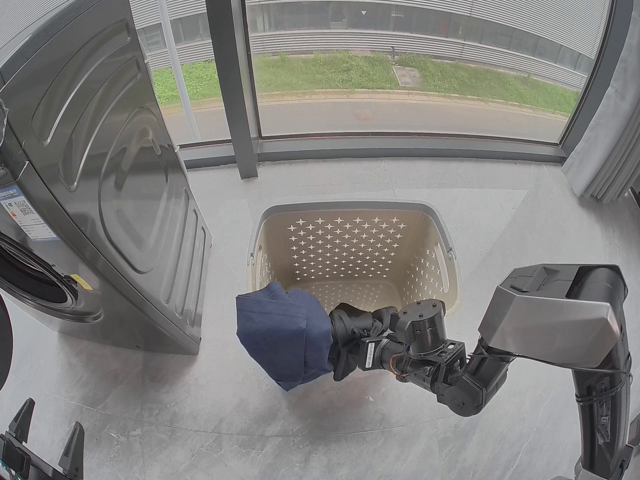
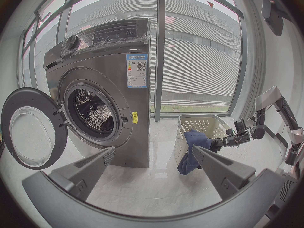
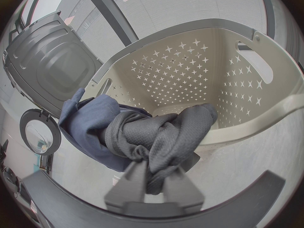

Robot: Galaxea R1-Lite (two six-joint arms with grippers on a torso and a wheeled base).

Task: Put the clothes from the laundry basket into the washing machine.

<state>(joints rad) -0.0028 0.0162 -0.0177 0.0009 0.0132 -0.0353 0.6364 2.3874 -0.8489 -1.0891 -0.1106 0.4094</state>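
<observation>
— At the laundry basket's (image 1: 353, 207) seven o'clock corner, what is entered?
— Two garments: navy one, draped over the basket's edge, and grey mesh one (image 1: 347, 338), clamped in the right gripper (image 3: 156, 182), hanging outside the rim, off the floor.
— Step?
— Grasping, I judge. Next: raise the grey garment over the basket's rim.
— Per view?
— Head view gives the washing machine's side panel; left wrist view adds door (image 2: 31, 127) swung wide, drum (image 2: 93, 111) exposed, left gripper (image 2: 152, 149) spread, holding nothing.

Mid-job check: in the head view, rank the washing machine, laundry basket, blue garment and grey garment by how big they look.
Largest to smallest:
1. the washing machine, though the picture's edge cuts it off
2. the laundry basket
3. the blue garment
4. the grey garment, which is bunched up, so its real size is unsure
</observation>
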